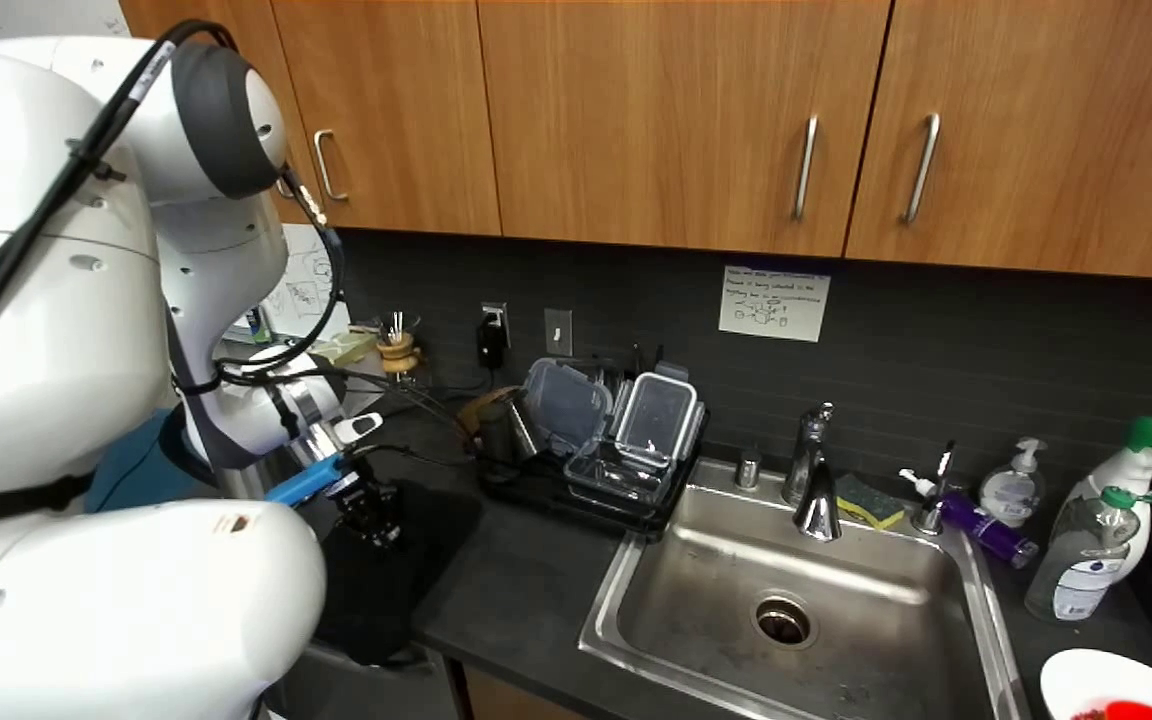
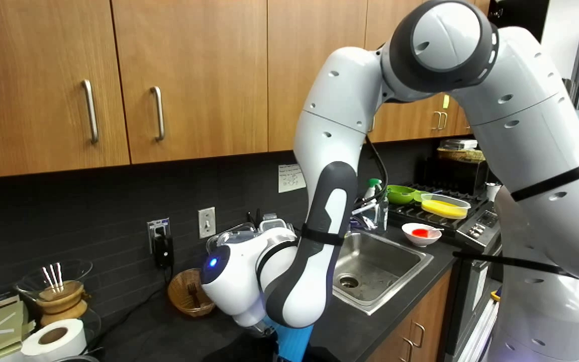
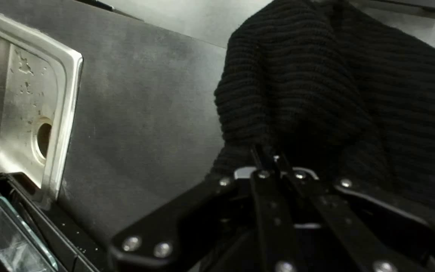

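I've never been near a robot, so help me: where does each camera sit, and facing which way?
In an exterior view, set apart from the arm: faces the wall behind the sink, tilted down; the arm fills the picture's left, its hand beyond.
In an exterior view, also set apart: faces aslant along the counter toward the stove; the arm arches in from the right edge, hand mostly hidden.
Wrist view, on the arm's wrist: looks past the hand's fingers at black cloth.
Both exterior views share the sink, cabinets and note.

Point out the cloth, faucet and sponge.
Cloth point(image 3: 315, 83): in the wrist view, on a ribbed fold.
Faucet point(image 1: 820, 496): in an exterior view, on its spout.
Sponge point(image 1: 867, 499): in an exterior view, on its dark top.
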Action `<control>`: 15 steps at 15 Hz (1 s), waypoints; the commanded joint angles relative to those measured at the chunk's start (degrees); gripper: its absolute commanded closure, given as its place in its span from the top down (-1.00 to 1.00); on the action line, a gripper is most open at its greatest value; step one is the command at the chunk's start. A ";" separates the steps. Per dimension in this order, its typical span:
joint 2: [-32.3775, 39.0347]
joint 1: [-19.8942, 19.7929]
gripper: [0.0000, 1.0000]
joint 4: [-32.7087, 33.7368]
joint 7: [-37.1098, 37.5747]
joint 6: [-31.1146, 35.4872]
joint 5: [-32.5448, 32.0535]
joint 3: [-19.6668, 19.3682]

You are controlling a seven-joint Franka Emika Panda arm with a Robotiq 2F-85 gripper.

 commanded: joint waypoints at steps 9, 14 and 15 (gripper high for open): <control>13.66 1.04 -0.98 16.95 -8.97 -10.74 0.93 2.40; 14.16 1.03 -0.57 16.67 -9.03 -9.83 0.84 2.16; 14.18 1.03 -0.44 16.80 -9.13 -9.96 0.83 2.16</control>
